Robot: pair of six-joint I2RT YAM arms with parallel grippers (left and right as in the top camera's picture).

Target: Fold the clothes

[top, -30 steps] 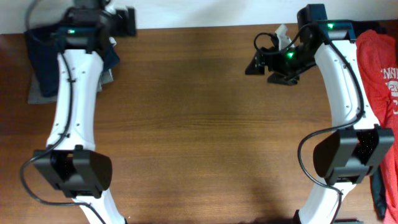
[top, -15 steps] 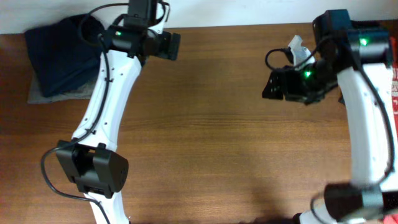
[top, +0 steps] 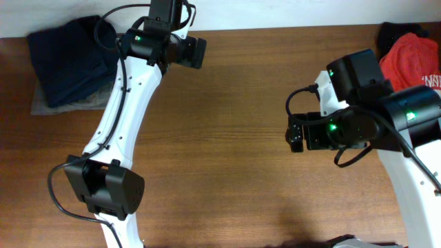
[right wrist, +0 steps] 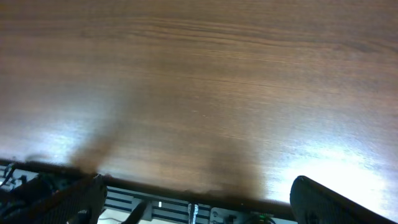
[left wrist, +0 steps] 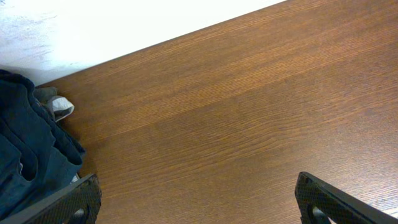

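The clothes lie in two places. A folded dark navy garment (top: pixel 69 58) sits at the back left on a grey-khaki one (top: pixel 45 105), and its edge shows in the left wrist view (left wrist: pixel 28 158). A red white-lettered T-shirt (top: pixel 413 60) lies bunched at the back right. My left gripper (top: pixel 196 52) hovers right of the navy pile, open over bare wood (left wrist: pixel 199 208). My right gripper (top: pixel 296 135) hangs over the table's right half, well in front of the red T-shirt. It is open with nothing between its fingers (right wrist: pixel 199 205).
The brown wooden table (top: pixel 227 172) meets a white wall along its back edge (left wrist: pixel 124 31). A dark cloth (top: pixel 396 31) lies behind the red T-shirt. In the right wrist view, the table's edge and a metal frame (right wrist: pixel 186 208) show below it.
My left arm has swung right, off the navy pile, uncovering it. My right arm has moved from the back of the table toward the front, away from the red T-shirt.
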